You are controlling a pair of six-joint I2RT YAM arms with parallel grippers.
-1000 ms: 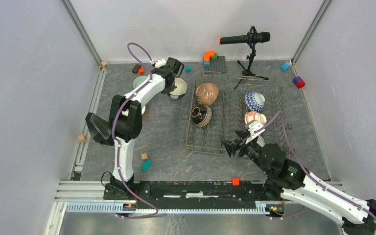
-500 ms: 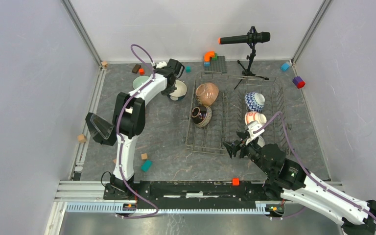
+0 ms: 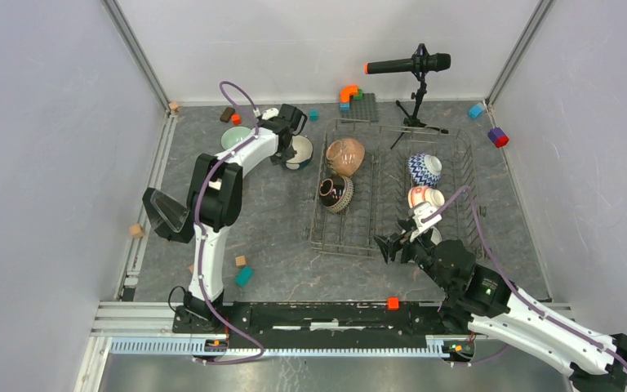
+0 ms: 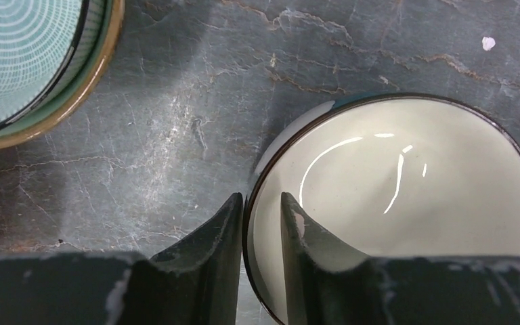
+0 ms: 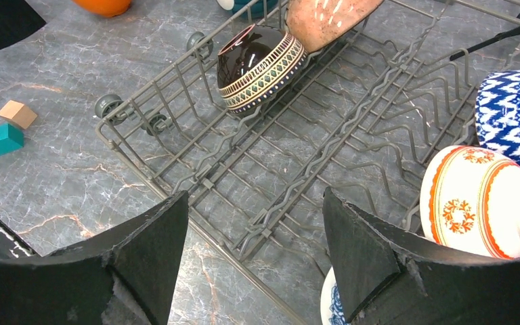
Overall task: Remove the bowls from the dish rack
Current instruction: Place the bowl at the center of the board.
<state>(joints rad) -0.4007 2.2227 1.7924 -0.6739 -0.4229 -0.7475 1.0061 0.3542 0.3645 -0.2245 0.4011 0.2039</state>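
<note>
Shows the left elbow (image 3: 215, 194) drawn inward against a second ago. Straddles the thin dark rim of the glossy cream bowl (image 4: 406, 203) with the left tool (image 4: 261, 200), narrowly parted; cannot tell whether clamped. Keeps that round bowl on the veined tabletop (image 4: 176, 101), ten o'clock of the wire dish rack (image 3: 351, 220). Holds the right tool (image 5: 256, 196) spread wide.

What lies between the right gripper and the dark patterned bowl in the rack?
Only empty dish rack wires and tines. Nothing else sits between the open right gripper and the dark patterned bowl. The right wrist view shows this.
</note>
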